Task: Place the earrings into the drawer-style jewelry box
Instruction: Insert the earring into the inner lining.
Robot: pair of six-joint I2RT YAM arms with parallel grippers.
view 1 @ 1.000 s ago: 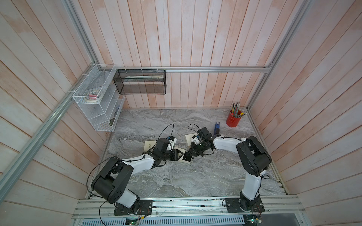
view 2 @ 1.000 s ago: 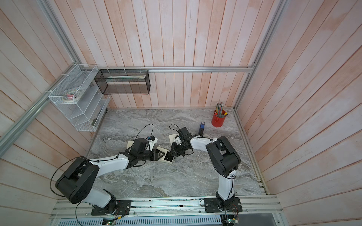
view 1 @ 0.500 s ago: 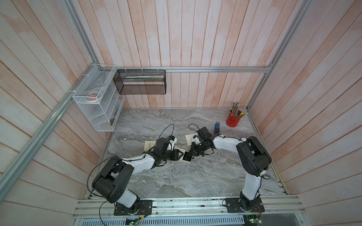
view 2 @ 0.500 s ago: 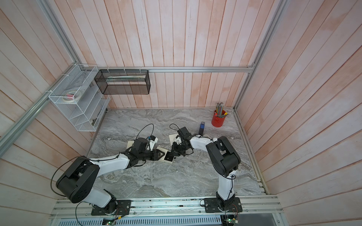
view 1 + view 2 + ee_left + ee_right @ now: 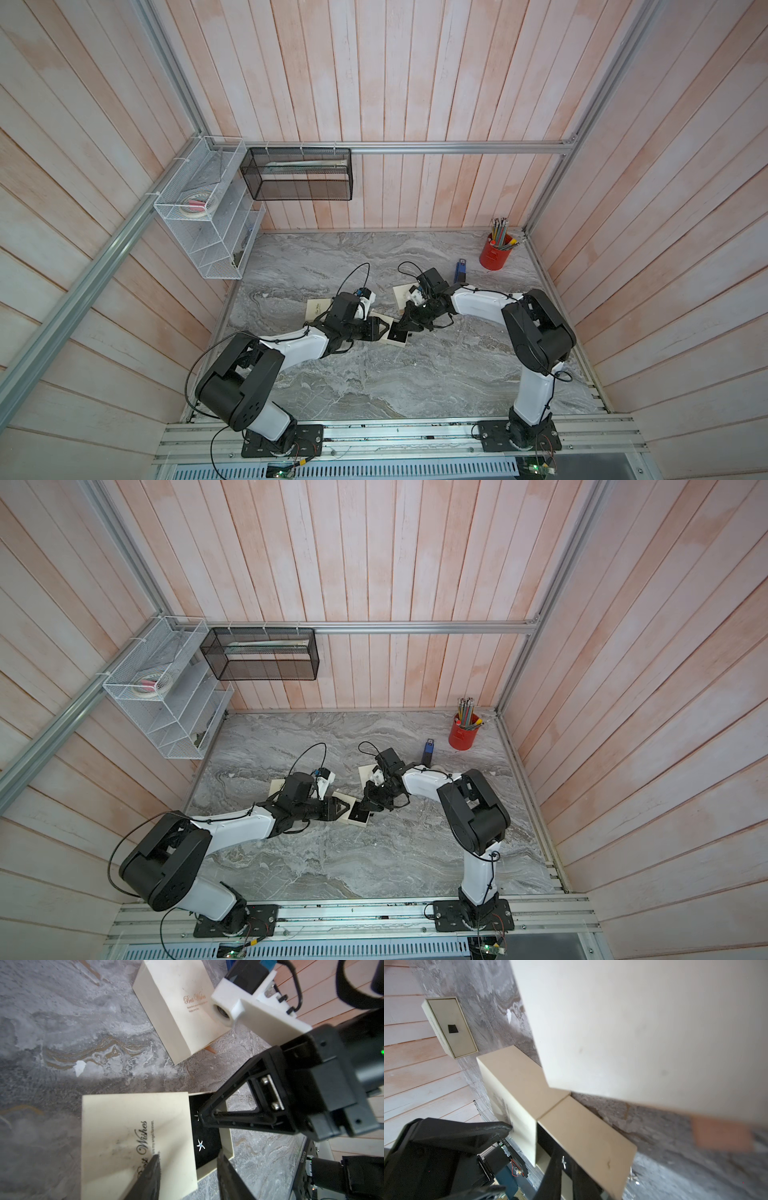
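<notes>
The cream jewelry box (image 5: 124, 1136) lies mid-table with its black-lined drawer (image 5: 207, 1147) pulled out; it shows in both top views (image 5: 397, 336) (image 5: 358, 813). One star-shaped earring (image 5: 200, 1145) lies on the lining. A second earring (image 5: 563, 1161) sits at my right gripper's (image 5: 564, 1176) tips, over the drawer; the fingers are slightly apart, and I cannot tell if they still touch it. My left gripper (image 5: 187, 1176) is open, one finger over the sleeve, the other at the drawer's corner.
A second cream box (image 5: 405, 293) sits under my right wrist, and a third (image 5: 318, 309) behind my left arm. A red pencil cup (image 5: 494, 257) and a blue item (image 5: 460, 270) stand at the back right. Wire racks (image 5: 208, 216) hang on the left wall.
My right gripper's fingers have parted slightly over the drawer. Neither arm has visibly moved.
</notes>
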